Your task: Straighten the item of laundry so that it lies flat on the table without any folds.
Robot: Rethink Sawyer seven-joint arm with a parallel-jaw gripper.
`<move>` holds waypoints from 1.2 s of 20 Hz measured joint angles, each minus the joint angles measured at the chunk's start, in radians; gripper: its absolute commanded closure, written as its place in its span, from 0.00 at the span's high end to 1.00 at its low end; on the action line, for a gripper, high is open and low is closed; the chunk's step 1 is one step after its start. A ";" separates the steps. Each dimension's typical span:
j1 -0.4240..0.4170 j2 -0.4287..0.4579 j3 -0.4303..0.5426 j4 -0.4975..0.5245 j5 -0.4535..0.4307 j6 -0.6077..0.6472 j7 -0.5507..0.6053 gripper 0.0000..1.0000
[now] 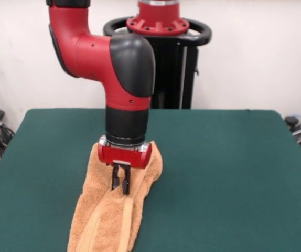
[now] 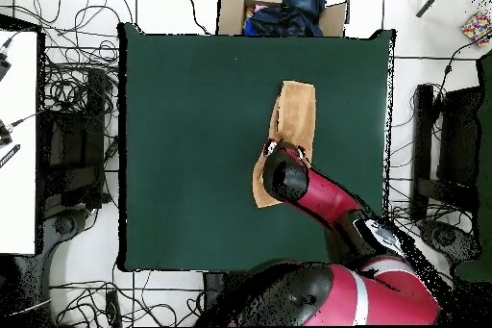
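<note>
The orange-tan towel (image 1: 99, 223) lies on the dark green table (image 1: 234, 173) as a long, narrow, bunched strip with a raised fold down its middle. It runs from under the arm's wrist to the front edge of the picture. My gripper (image 1: 120, 185) points straight down onto the top of that fold, its black fingers (image 1: 116, 179) close together and pinching the cloth. In the overhead view the towel (image 2: 296, 113) lies right of the table's (image 2: 192, 151) centre. The arm's wrist covers the towel's nearer end and the gripper there.
A cardboard box (image 2: 231, 9) with dark blue cloth in it stands beyond the table's far edge in the overhead view. Cables and equipment lie on the floor on both sides. The robot's black pedestal (image 1: 171, 68) stands behind the table.
</note>
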 measured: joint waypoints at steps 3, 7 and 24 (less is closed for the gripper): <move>-0.050 -0.016 0.036 0.023 -0.053 0.007 0.000 0.00; -0.175 -0.060 0.101 0.056 -0.145 0.095 0.000 0.00; -0.530 -0.300 0.202 0.063 -0.305 0.713 -0.017 0.00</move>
